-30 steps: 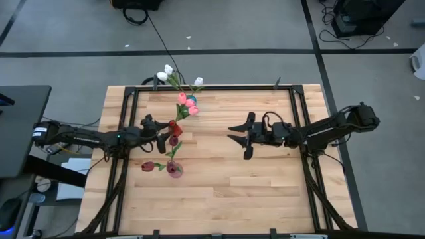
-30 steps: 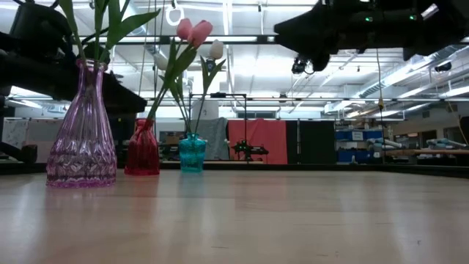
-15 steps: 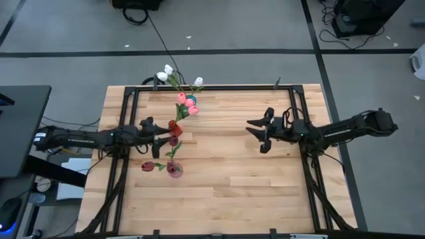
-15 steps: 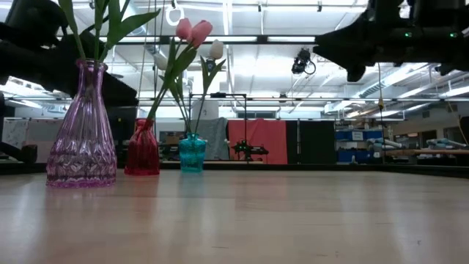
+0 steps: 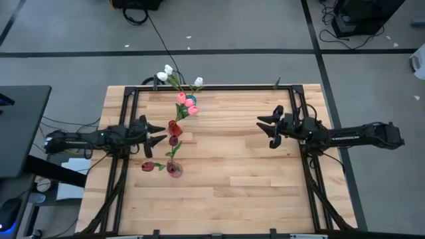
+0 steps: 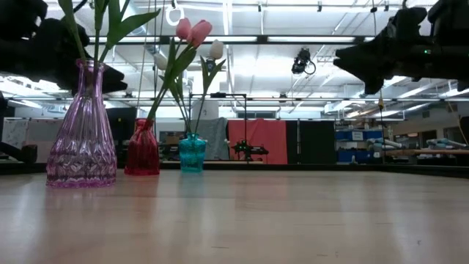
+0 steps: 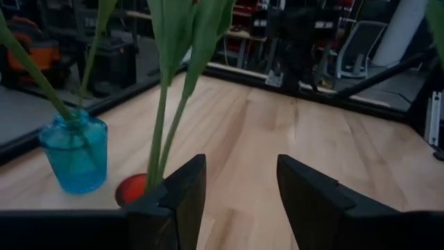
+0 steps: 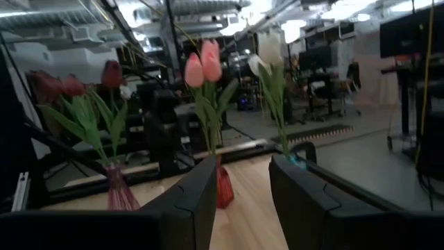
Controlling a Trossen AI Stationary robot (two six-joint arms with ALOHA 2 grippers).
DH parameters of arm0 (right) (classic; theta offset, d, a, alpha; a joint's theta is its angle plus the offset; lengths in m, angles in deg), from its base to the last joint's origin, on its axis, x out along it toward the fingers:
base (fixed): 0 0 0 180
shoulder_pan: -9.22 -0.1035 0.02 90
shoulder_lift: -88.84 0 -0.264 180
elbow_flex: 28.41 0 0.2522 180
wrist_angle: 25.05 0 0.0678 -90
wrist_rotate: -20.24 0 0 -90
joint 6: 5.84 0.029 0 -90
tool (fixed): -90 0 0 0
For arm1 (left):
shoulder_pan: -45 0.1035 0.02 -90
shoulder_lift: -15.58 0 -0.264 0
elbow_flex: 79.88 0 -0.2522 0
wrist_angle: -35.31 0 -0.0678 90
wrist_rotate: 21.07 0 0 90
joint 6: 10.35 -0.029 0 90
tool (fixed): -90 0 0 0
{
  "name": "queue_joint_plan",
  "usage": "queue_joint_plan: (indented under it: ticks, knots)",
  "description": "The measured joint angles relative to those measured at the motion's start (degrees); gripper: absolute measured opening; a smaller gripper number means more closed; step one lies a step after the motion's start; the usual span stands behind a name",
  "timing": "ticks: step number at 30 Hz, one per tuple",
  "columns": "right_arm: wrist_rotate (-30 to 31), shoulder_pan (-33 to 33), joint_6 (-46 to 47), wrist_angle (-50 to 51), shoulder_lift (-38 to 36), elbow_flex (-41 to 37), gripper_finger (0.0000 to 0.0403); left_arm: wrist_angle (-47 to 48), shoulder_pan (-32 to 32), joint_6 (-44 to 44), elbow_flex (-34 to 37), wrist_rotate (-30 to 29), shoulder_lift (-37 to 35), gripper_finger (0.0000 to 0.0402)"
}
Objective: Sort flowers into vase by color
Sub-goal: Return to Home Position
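Observation:
Three vases stand on the table's left half. The teal vase [image 5: 190,101] holds white tulips [image 5: 166,72], the red vase [image 5: 174,126] holds pink tulips [image 5: 186,103], and the purple vase [image 5: 174,170] holds dark red tulips [image 5: 149,166]. All of them show in the low view too: purple vase [image 6: 80,136], red vase [image 6: 143,150], teal vase [image 6: 192,152]. My left gripper [image 5: 157,133] is open, just left of the red vase, whose mouth [image 7: 132,187] lies beside its fingers. My right gripper [image 5: 268,130] is open over the table's right half and faces the vases [image 8: 223,186].
A black frame [image 5: 219,87] runs along the table's far edge and down both sides. Bare wood [image 5: 226,179] lies between the vases and my right gripper, and toward the near edge. The tulip stems lean over the far-left part of the table.
Both arms have drawn back from the table's middle. My right gripper has moved toward the right edge, away from the vases. My left gripper has moved a little toward the left edge, away from the red vase. The vases and flowers have stayed where they were.

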Motion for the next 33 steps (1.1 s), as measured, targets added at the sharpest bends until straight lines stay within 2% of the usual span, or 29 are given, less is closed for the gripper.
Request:
queue_joint_plan:
  ticks: [6, 13, 20, 26, 30, 33]
  knots:
    - [-1.78, 2.86, 2.14, 7.38, -5.86, -0.36, 0.0129, 4.95, -0.93, -0.92, 0.0, -0.95, -5.96, 0.0181]
    - [-3.07, 3.71, 3.84, 18.0, -17.35, -0.33, 0.0114, 4.97, -2.32, -3.28, 0.02, -1.01, -5.92, 0.0181]
    - [0.0, 3.58, 2.92, 32.74, -28.83, -0.31, 0.0095, 3.78, -3.93, -5.85, 0.43, -0.8, -5.92, 0.0181]
    - [1.49, 3.55, 0.57, 35.08, -30.77, -1.08, 0.009, -2.74, -4.44, -8.32, 2.65, 1.42, -5.7, 0.0181]
    - [2.99, 3.55, 0.79, 33.15, -30.74, -1.06, 0.009, -3.57, -4.39, -8.66, 2.71, -2.98, -5.65, 0.0181]
    - [3.05, 3.55, 0.69, 32.81, -30.75, -1.06, 0.009, -4.09, -4.38, -8.62, 2.71, -3.99, -5.65, 0.0181]
